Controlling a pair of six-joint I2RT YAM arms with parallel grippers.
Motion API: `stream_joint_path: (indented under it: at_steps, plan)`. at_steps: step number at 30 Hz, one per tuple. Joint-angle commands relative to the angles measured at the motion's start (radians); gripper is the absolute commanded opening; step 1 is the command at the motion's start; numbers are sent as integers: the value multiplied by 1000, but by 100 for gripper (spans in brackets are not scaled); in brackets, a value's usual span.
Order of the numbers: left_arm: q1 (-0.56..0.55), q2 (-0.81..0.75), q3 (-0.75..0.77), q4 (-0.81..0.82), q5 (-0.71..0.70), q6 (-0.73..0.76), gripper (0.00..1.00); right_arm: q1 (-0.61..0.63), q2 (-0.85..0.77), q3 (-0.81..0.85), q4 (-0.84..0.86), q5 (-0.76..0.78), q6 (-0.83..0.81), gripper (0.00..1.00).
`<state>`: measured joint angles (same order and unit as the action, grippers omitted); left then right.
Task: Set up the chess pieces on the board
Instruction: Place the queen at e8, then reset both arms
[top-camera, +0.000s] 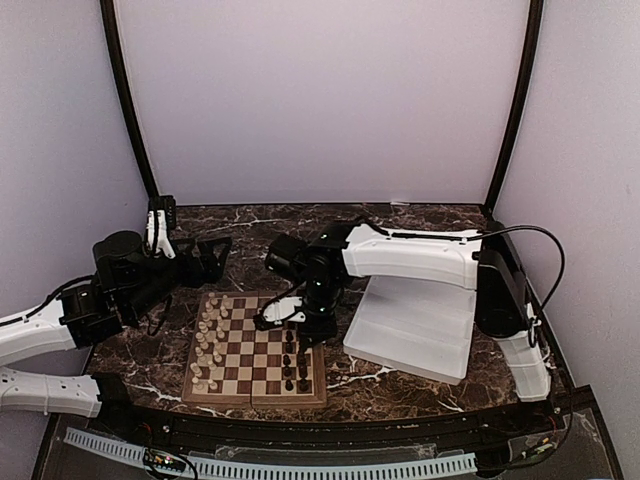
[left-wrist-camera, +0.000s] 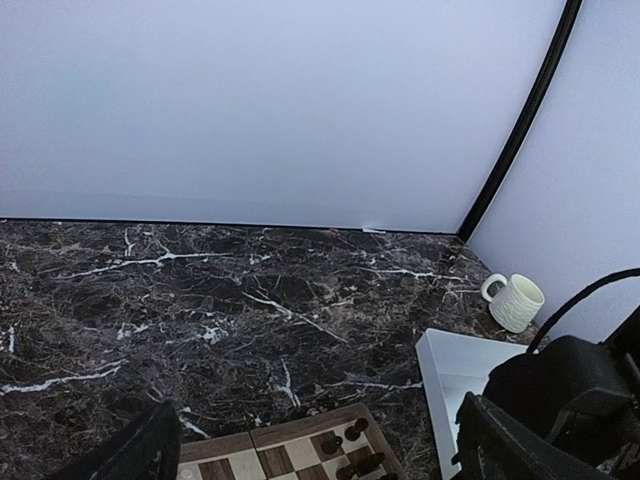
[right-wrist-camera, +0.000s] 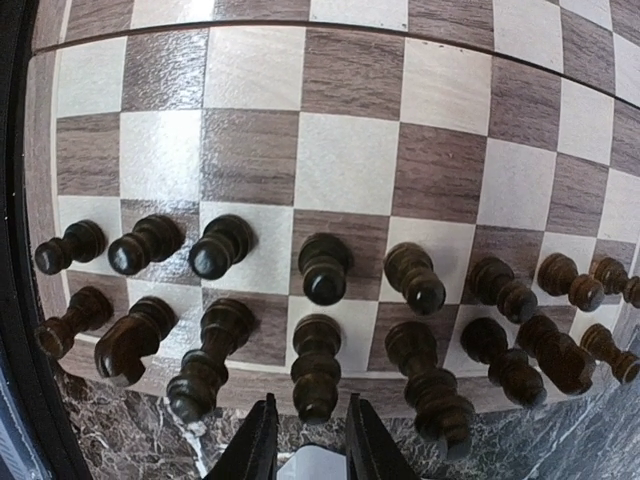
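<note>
The board (top-camera: 255, 348) lies on the marble between the arms. Cream chess pieces (top-camera: 210, 340) stand in two rows along its left side and dark ones (top-camera: 296, 365) along its right. My right gripper (top-camera: 300, 338) points down over the dark rows. In the right wrist view its fingers (right-wrist-camera: 310, 440) stand slightly apart on either side of the top of one dark back-row piece (right-wrist-camera: 317, 365), with a gap on each side, so it is open. The left gripper (top-camera: 197, 256) hovers behind the board's far left corner, wide open and holding nothing (left-wrist-camera: 320, 470).
A white tray (top-camera: 410, 325) sits tilted to the right of the board, its corner (left-wrist-camera: 445, 365) close to the board's right edge. A cream mug (left-wrist-camera: 515, 300) stands near the back right wall. The right arm (top-camera: 410, 255) spans above the tray.
</note>
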<state>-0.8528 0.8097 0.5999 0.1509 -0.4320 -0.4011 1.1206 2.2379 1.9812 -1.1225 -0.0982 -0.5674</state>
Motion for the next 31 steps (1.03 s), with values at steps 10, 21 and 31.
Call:
stream_joint_path:
  at_steps: [10,21,31]
  plan:
    - [6,68,209,-348,-176,150,99,-180,-466,-185,85,-29,-13,38]
    - [84,261,512,-583,-188,269,99,-679,-901,-538,648,177,338,99]
    - [162,344,643,-608,-74,290,99,-849,-1057,-730,765,137,468,98]
